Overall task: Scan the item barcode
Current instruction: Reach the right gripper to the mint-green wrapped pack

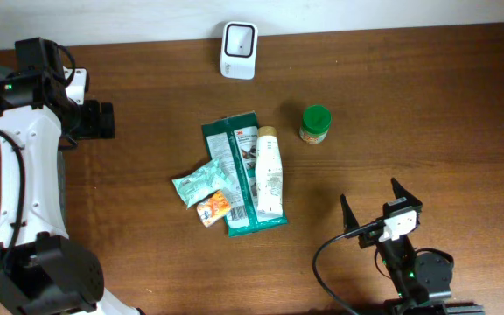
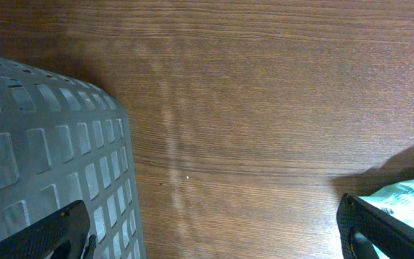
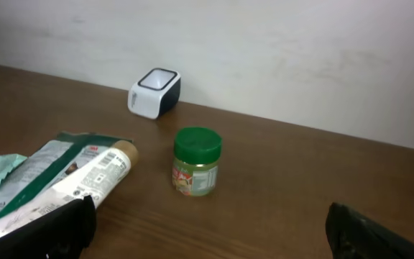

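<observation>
A white barcode scanner (image 1: 238,50) stands at the table's far edge, and the right wrist view shows the scanner (image 3: 154,92) too. At the table's middle, a white tube (image 1: 269,171) rests on a green packet (image 1: 241,175), with a teal sachet (image 1: 199,182) and a small orange packet (image 1: 214,206) beside them. A green-lidded jar (image 1: 315,123) stands upright to the right. My left gripper (image 1: 101,120) hangs open at the far left, holding nothing. My right gripper (image 1: 374,203) is open near the front, facing the jar (image 3: 197,161) and tube (image 3: 95,176).
A grey perforated basket (image 2: 42,144) sits under the left gripper (image 2: 210,237), by the table's left edge. A corner of the teal sachet (image 2: 408,198) shows behind the right-hand finger in the left wrist view. Bare wood lies between the right gripper (image 3: 210,234) and the jar.
</observation>
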